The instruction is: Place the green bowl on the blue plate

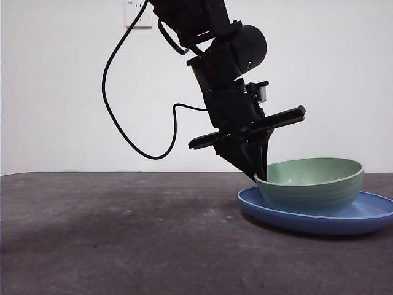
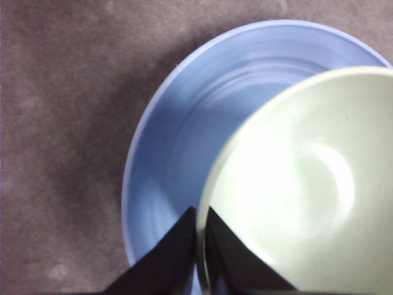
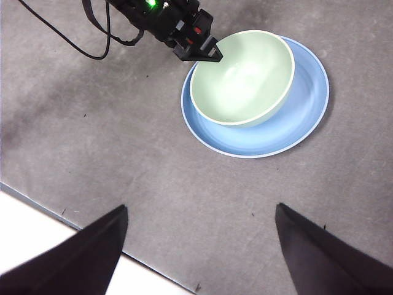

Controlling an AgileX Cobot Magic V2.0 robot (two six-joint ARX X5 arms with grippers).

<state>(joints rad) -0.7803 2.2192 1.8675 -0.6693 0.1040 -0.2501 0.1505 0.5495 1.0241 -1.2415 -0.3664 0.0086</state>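
The green bowl [image 1: 313, 184] sits in the blue plate [image 1: 368, 215] at the right, slightly tilted, toward the plate's left side. My left gripper [image 1: 261, 175] comes down from above and is shut on the bowl's left rim, one jaw inside and one outside. The left wrist view shows the jaws pinching the rim of the bowl [image 2: 307, 184] over the plate [image 2: 178, 141]. My right gripper [image 3: 201, 212] is open and empty, high above the table. It looks down on the bowl [image 3: 242, 77], the plate [image 3: 307, 117] and the left gripper [image 3: 206, 54].
The table is covered by a dark grey mat [image 1: 123, 233]. A black cable [image 1: 116, 110] hangs from the left arm. A wall socket [image 1: 138, 15] is on the white back wall. The table's white edge [image 3: 37, 239] shows in the right wrist view.
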